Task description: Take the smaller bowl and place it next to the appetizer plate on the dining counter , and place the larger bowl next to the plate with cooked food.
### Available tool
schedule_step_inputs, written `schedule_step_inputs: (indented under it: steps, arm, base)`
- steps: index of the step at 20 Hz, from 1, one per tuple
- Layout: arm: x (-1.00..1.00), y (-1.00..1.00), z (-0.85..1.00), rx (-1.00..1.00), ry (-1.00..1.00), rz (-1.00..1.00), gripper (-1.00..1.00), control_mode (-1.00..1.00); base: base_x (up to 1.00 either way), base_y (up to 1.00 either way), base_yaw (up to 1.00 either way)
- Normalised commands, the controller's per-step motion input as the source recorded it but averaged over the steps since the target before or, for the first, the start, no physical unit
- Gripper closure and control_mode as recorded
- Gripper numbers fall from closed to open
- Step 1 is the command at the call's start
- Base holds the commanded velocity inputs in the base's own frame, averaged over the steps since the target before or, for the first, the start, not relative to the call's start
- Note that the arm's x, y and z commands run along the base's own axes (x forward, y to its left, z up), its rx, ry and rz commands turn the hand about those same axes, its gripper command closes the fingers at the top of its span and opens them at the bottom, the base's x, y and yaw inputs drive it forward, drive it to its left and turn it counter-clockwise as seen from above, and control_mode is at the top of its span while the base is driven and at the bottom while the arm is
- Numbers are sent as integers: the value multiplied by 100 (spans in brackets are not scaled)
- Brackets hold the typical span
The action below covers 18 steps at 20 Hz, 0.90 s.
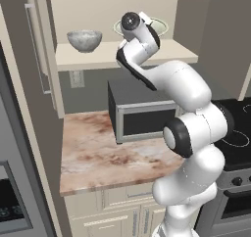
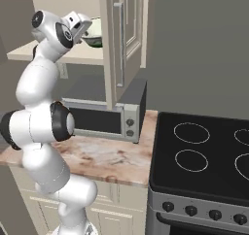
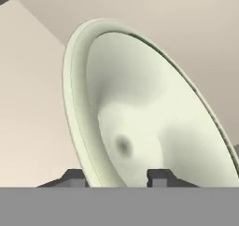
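Fig.: grasp of the larger bowl (image 3: 140,127) on the open cabinet shelf (image 1: 98,59) above the microwave (image 1: 142,116). Gripper (image 3: 119,179) is set astride the bowl's rim, one fingertip (image 3: 74,178) outside, the other inside; jaws narrow, but firm contact w/ the rim cannot be told. Rim should be pinched squarely & lifted level before withdrawal. The smaller bowl (image 1: 84,40) sits further left on the same shelf, apart

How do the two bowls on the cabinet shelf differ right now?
The smaller bowl is mottled grey-white and deep; the larger bowl is cream inside and flares wide. The smaller bowl stands free at the shelf's left, while the gripper straddles the larger bowl's rim. The smaller sits upright on the shelf; the larger is tipped toward the front.
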Motion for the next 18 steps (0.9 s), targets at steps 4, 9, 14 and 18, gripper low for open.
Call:
schedule_step_inputs:
  steps: [4, 9, 14, 18]
  arm:
    - [-12, 0, 0, -2, 0, 0, 100, -100]
    - [-42, 0, 0, 0, -1, 0, 100, -100]
    - [-93, 9, 0, 0, -6, 3, 100, -100]
    - [-100, 21, -5, 0, -4, 7, 100, -100]
  base:
    - [0, 0, 0]
    - [0, 0, 0]
    - [0, 0, 0]
    - [0, 0, 0]
